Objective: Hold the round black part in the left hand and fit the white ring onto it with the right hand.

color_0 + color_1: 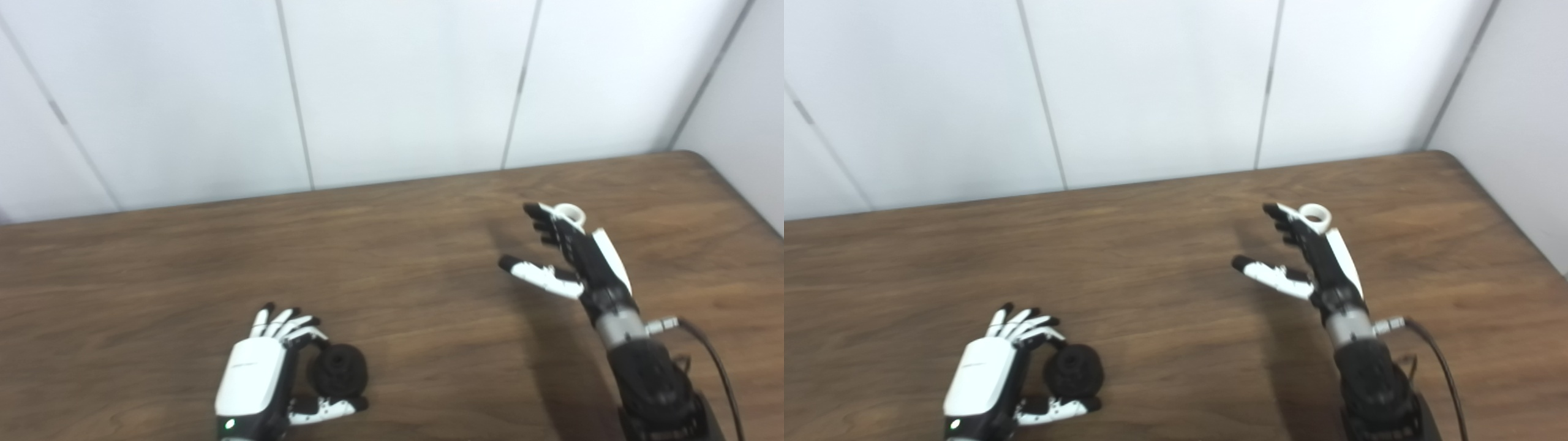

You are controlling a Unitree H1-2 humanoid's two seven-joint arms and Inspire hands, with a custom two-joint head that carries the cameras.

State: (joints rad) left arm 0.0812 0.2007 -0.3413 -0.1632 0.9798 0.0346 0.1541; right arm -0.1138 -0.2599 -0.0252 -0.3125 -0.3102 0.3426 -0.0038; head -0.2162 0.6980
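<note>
The round black part (pixel 339 369) rests on the wooden table (pixel 398 257) near the front left. My left hand (pixel 254 373) cups it from the left, with its fingers (pixel 300 327) curved over the far side and its thumb under the near side, and is not closed tight on it. The white ring (pixel 571 214) lies on the table at the right. My right hand (pixel 572 257) is open with its fingers spread. Its fingertips reach just in front of the ring and its thumb sticks out to the left. Nothing is held in it.
A white panelled wall (pixel 392 92) runs along the table's far edge and turns at the right corner. A cable (pixel 713 361) trails from the right wrist toward the front right. The table's far edge is close to the ring.
</note>
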